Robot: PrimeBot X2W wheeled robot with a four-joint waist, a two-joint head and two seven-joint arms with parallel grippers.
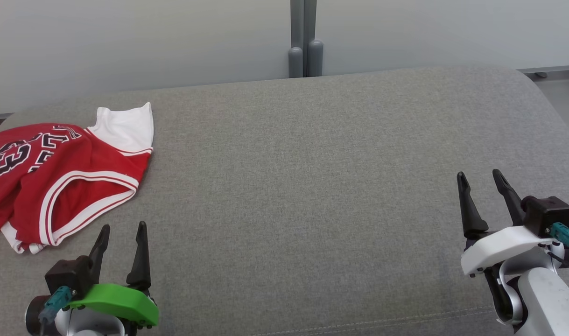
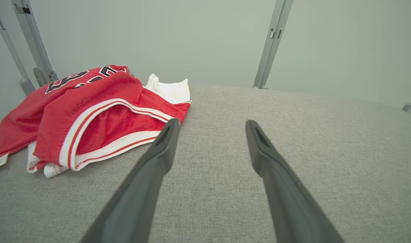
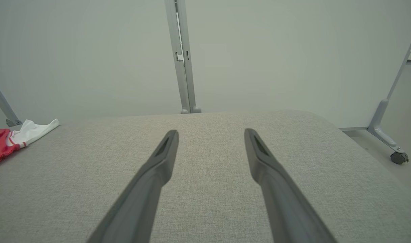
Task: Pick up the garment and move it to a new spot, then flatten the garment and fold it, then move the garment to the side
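At the far left of the grey fabric cushion [image 1: 312,186] lies the garment [image 1: 55,177], a red jersey with white trim and black-and-white numbers. It is crumpled in a loose heap, with a white flap sticking out toward the wall [image 1: 125,42] and part of it running past the left edge of the head view. Just beside its near edge the left gripper [image 1: 124,226], on a green mount, has its two dark fingers spread apart and holds nothing. In the left wrist view the left finger [image 2: 158,158] overlaps the jersey's white-banded armhole edge, though contact cannot be told. The middle of the cushion is bare fabric, and behind it a grey post [image 1: 305,51] stands against the wall. At the lower right the right gripper [image 1: 479,173], on a white mount, is also spread and empty, well apart from the garment. Beyond the cushion's right edge, the right wrist view shows a frame leg ending in a caster [image 3: 399,157]
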